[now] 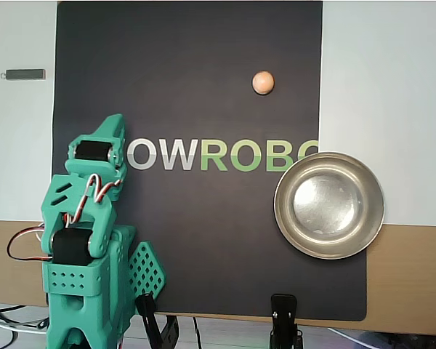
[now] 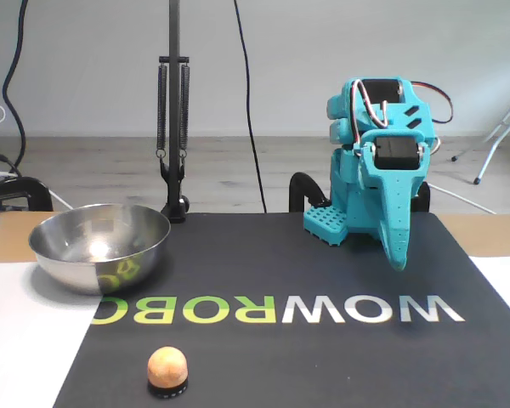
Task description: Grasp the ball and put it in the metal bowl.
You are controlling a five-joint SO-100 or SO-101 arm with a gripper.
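The ball (image 1: 262, 82) (image 2: 167, 365) is small and peach-orange. It rests on a small black ring on the dark mat, far from the arm. The metal bowl (image 1: 285, 222) (image 2: 98, 265) is shiny, shallow and empty. In the overhead view it sits at the mat's right edge, below and right of the ball. My teal arm is folded up at the lower left of the overhead view. Its gripper (image 1: 113, 123) (image 2: 397, 257) points down at the mat, shut, with nothing in it. It is well apart from both ball and bowl.
A black mat (image 1: 189, 233) with WOWROBO lettering covers the white and wood table. A small dark bar (image 1: 23, 74) lies off the mat at upper left. A black stand with springs (image 2: 172, 127) rises behind the bowl. A black clamp (image 1: 283, 316) grips the near table edge.
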